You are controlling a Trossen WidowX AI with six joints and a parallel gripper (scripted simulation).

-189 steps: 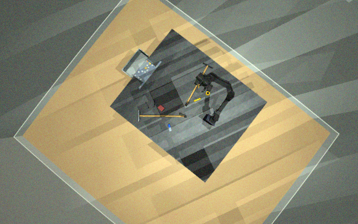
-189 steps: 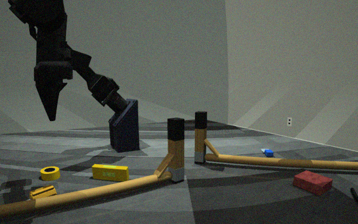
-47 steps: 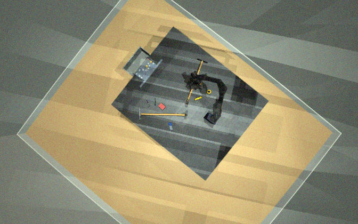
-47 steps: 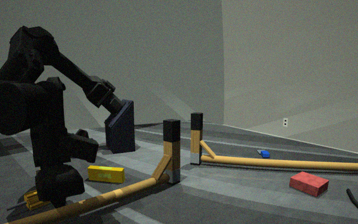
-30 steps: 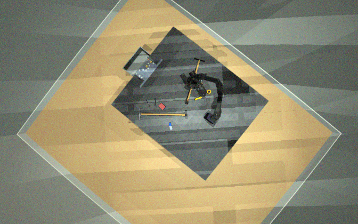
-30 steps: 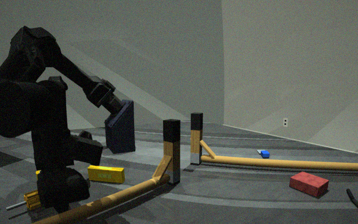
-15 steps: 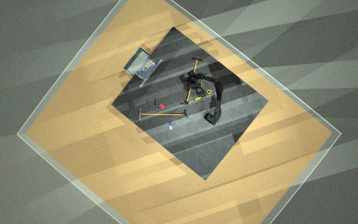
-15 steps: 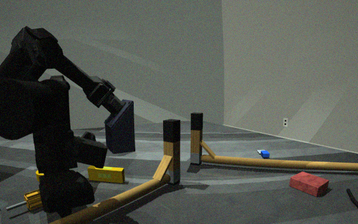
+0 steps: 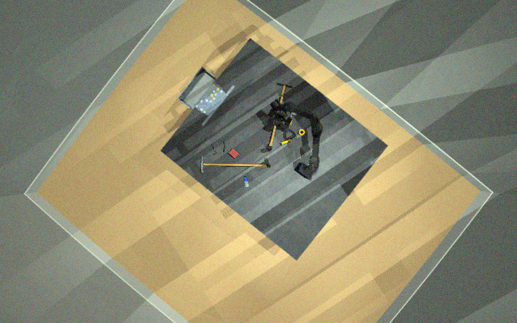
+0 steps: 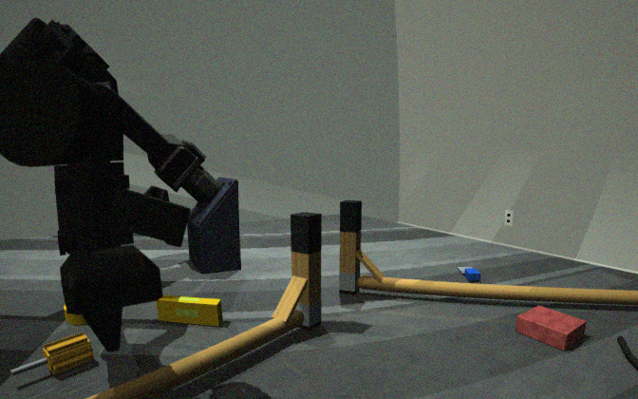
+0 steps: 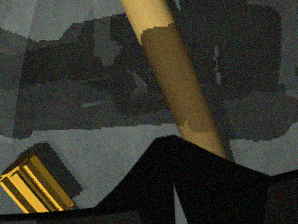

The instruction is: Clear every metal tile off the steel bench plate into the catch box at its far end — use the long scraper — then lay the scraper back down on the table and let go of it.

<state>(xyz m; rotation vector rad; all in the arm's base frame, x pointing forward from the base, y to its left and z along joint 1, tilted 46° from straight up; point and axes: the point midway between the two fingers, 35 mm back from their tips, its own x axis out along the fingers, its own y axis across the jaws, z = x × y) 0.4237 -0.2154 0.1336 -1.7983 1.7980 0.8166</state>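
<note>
Well to the left of the hand in the top view, a grey, open-topped box (image 9: pixel 185 105) and a pale blue surface (image 9: pixel 219 98) carry small white and orange pieces; I cannot tell whether these lie on the plate or in the catch box. Nearer the hand come a red block (image 9: pixel 233 153) (image 10: pixel 551 327) and a wooden-handled tool with a pale metal crosspiece (image 9: pixel 234 164) (image 10: pixel 515 292), lying on the dark table.

The black gripper (image 9: pixel 279 117) (image 10: pixel 111 348) (image 11: pixel 166 145) is closed, its tips together with nothing gripped. A second wooden-handled tool, with a black crosspiece (image 9: pixel 272 137) (image 10: pixel 202 351) (image 11: pixel 175 80), runs beneath the hand in the top view. Whether the fingers touch its shaft I cannot tell, nor which tool is the long scraper. The arm hides the middle of this shaft from above, and the exterior view cuts off its near end.

Right of the hand, from above, sit a yellow rectangular block (image 9: pixel 285 142) (image 10: pixel 189 311) and a yellow ring (image 9: pixel 298 131), the latter mostly hidden in the exterior view.
</note>
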